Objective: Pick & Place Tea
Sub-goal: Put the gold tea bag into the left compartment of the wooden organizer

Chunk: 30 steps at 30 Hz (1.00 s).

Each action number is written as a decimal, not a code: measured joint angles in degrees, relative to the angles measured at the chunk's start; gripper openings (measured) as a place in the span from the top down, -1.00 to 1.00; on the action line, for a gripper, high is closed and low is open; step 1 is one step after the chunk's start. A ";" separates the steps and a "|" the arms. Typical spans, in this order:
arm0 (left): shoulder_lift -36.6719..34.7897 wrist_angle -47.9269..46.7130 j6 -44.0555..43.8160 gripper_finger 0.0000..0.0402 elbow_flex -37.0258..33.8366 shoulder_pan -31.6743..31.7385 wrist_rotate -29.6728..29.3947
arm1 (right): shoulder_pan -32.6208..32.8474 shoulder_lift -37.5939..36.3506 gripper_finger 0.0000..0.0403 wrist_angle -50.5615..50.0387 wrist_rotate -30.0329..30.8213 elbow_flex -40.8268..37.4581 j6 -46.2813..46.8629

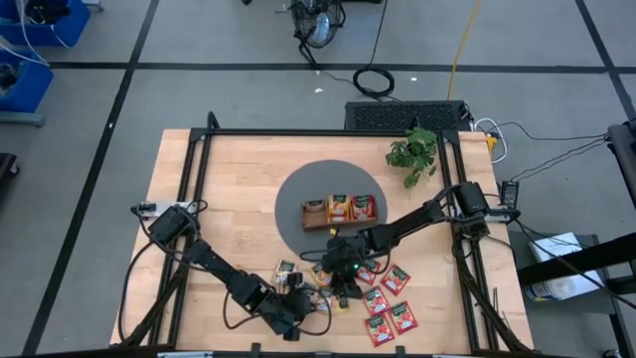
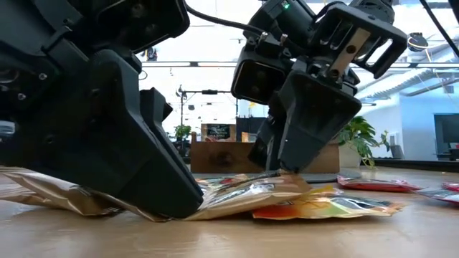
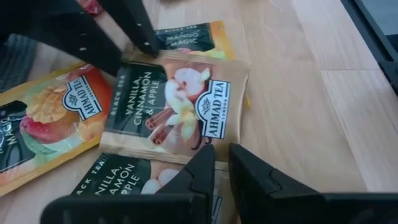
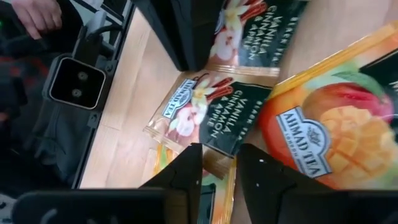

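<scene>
Sachets near my grippers: two vanilla-cinnamon sachets point(image 3: 174, 109), two mango sachets point(image 4: 336, 134). My left gripper point(image 3: 222, 163) and right gripper point(image 4: 219, 163): each parted narrowly, pressed onto the pile, gripping nothing visible.

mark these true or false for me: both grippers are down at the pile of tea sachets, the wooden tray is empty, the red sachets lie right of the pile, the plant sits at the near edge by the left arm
1. Both the left gripper and the right gripper are low over the pile of tea sachets. True.
2. The wooden tray is empty. False: sachets already sit in its compartments.
3. The red sachets lie on the table to the right of the pile. True.
4. The plant sits at the near edge beside the left arm. False: it stands at the far right of the table, near the right arm's base.
5. The vanilla cinnamon and apple sachet lies flat on the table. True.
</scene>
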 joint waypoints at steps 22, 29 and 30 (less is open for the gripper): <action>-2.60 -0.21 5.50 0.72 -0.28 -0.68 -0.57 | 0.35 -1.69 1.00 2.41 0.22 -0.15 -8.29; -4.90 0.48 9.08 0.72 -0.12 -4.51 -7.11 | 0.38 -6.67 1.00 -0.25 3.42 -0.13 -11.60; -4.90 0.10 9.15 0.72 -0.13 -4.86 -7.76 | 0.26 -7.47 1.00 -1.42 3.97 -0.13 -12.37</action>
